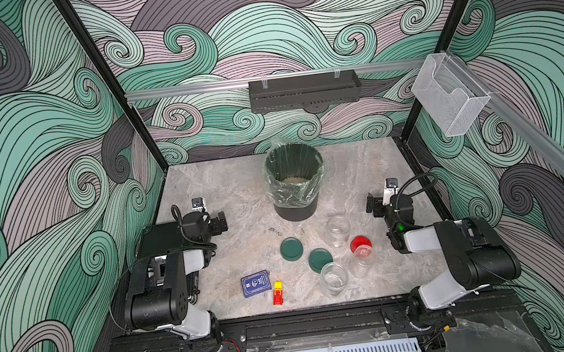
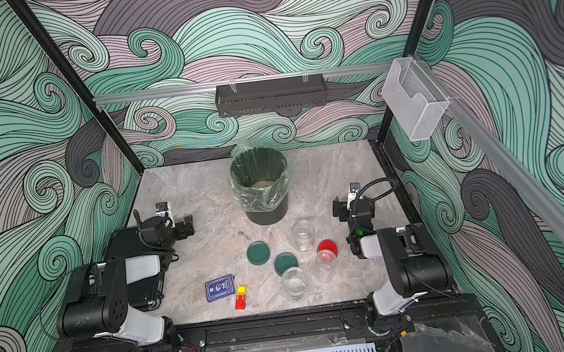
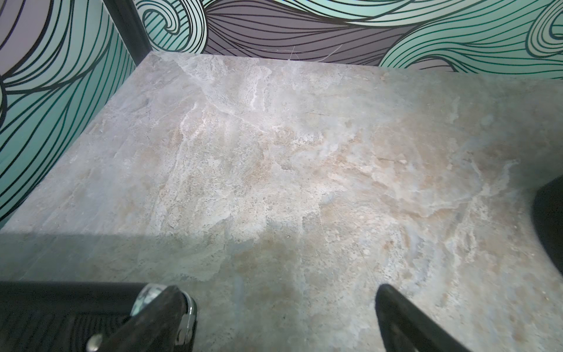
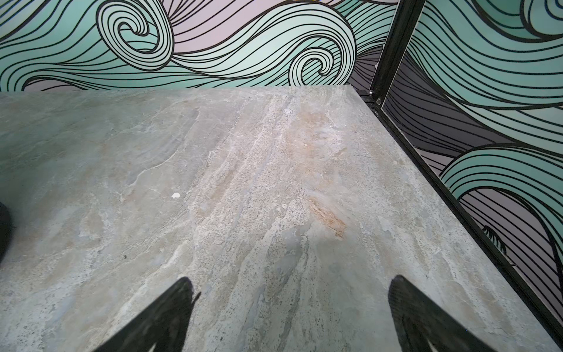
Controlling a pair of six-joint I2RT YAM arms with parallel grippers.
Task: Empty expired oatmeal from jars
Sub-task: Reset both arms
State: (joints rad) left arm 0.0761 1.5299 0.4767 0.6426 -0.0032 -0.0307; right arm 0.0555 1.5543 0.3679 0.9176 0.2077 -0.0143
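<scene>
Three clear jars stand right of centre on the table. The back jar [image 1: 339, 230] [image 2: 303, 234] and the front jar [image 1: 334, 278] [image 2: 294, 283] are lidless, and their two dark green lids [image 1: 291, 249] [image 1: 320, 260] lie flat beside them. The third jar [image 1: 361, 260] [image 2: 326, 263] is lidless too, its red lid [image 1: 360, 244] flat on the table just behind it. Pale oatmeal [image 1: 294, 180] [image 2: 261, 183] lies at the bottom of the black bin [image 1: 296, 211]. My left gripper [image 1: 218, 223] [image 3: 280, 292] hangs open and empty left of the bin. My right gripper [image 1: 372, 206] [image 4: 291, 286] hangs open and empty right of it, just beyond the jars.
A blue card box [image 1: 256, 283] and a red and yellow toy car [image 1: 278, 293] lie near the table's front edge. The bin wears a clear liner [image 1: 277, 192]. Its dark side shows at the edge of each wrist view [image 3: 551, 219] [image 4: 3, 231]. Patterned walls close in the table.
</scene>
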